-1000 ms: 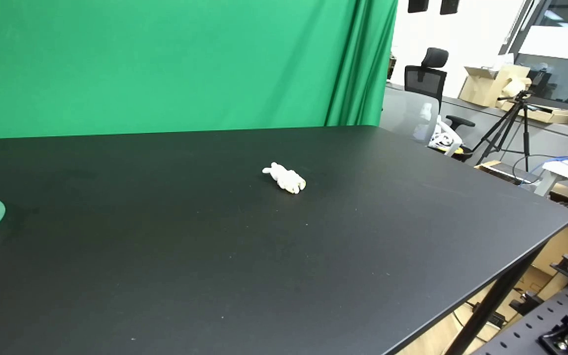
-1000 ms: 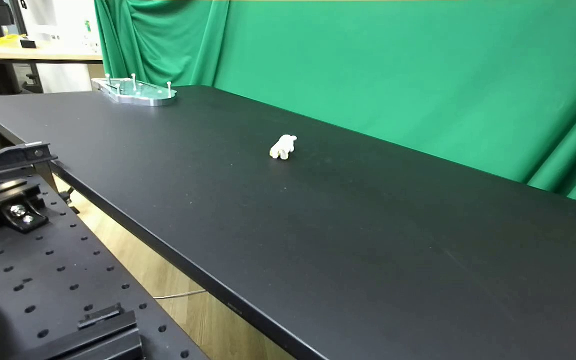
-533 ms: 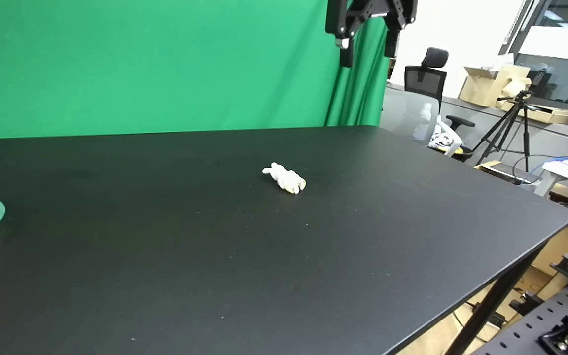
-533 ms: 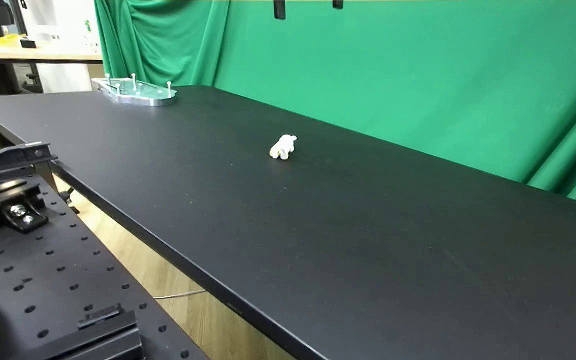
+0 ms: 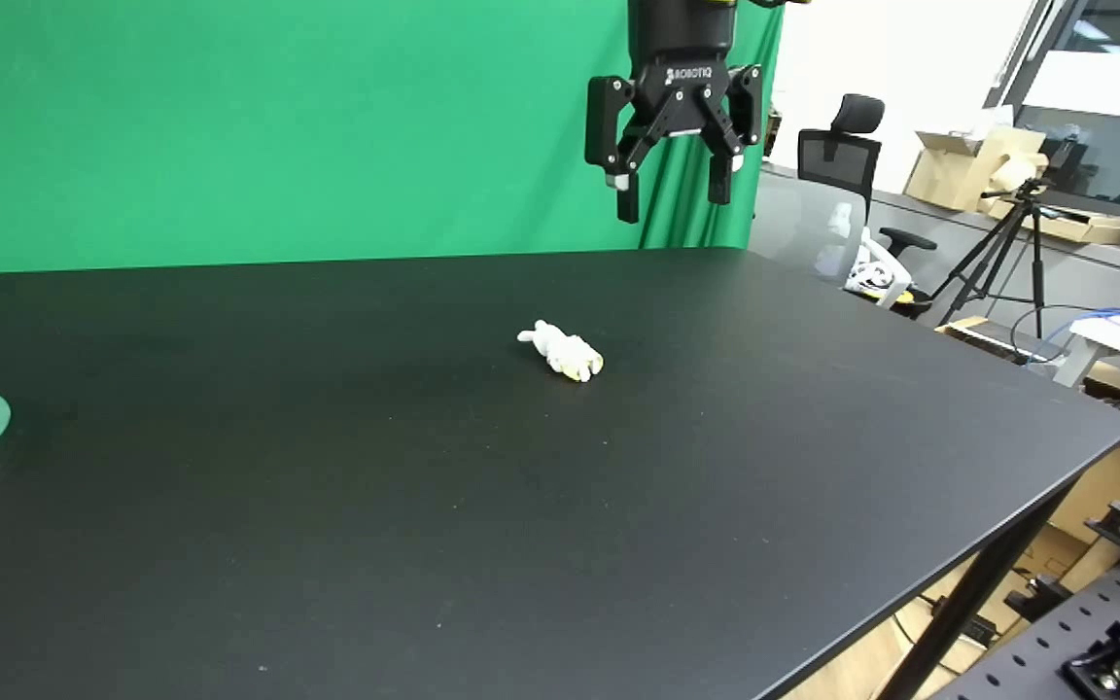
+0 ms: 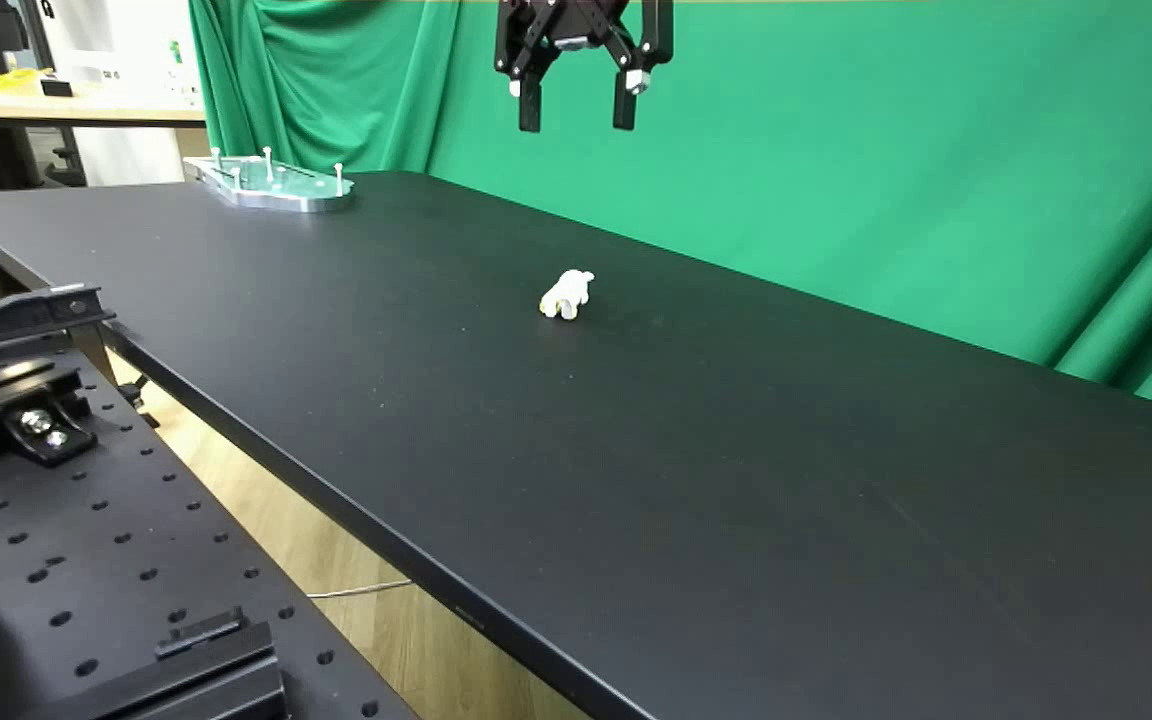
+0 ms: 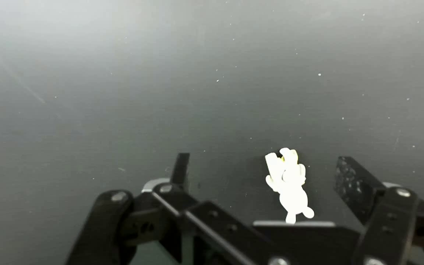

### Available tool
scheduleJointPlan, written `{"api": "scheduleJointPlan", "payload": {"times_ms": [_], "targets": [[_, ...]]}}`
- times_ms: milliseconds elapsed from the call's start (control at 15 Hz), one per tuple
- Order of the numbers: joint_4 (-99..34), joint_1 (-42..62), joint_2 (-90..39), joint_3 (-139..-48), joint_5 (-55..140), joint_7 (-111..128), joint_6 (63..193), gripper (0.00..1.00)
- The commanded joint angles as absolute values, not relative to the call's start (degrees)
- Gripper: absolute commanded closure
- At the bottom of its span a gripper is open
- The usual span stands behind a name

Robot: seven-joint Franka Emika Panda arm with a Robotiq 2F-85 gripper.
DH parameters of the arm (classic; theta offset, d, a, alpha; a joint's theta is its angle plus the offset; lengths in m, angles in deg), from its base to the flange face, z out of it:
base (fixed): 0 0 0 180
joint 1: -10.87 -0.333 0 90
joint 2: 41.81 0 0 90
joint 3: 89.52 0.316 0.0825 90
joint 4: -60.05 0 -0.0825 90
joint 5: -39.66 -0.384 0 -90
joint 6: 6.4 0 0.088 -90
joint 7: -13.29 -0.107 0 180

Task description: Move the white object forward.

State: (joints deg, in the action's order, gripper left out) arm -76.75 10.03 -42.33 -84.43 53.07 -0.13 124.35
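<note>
One end effector (image 5: 674, 210) lower; white object (image 5: 565, 353) unmoved

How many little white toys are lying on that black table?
1: a white toy figure lies on the black table, apart from the gripper, which hangs open above it. All three views show this same toy; any outside the frames would not be seen.

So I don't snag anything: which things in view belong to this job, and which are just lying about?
For the job:
white object, lying on the black table
fingers, spread, holding nothing

Just around:
plate with upright posts
office chair
tripod
green curtain
</note>
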Motion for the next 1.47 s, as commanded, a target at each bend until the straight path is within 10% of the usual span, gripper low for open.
{"api": "scheduleJointPlan", "payload": {"times_ms": [0, 1400], "targets": [[-76.25, 9.25, -41.89, -85.32, 53.01, -0.08, 124.18, 0.00], [-64.41, 7.88, -18.71, -88.77, 53.00, 21.60, 133.45, 0.00]]}}
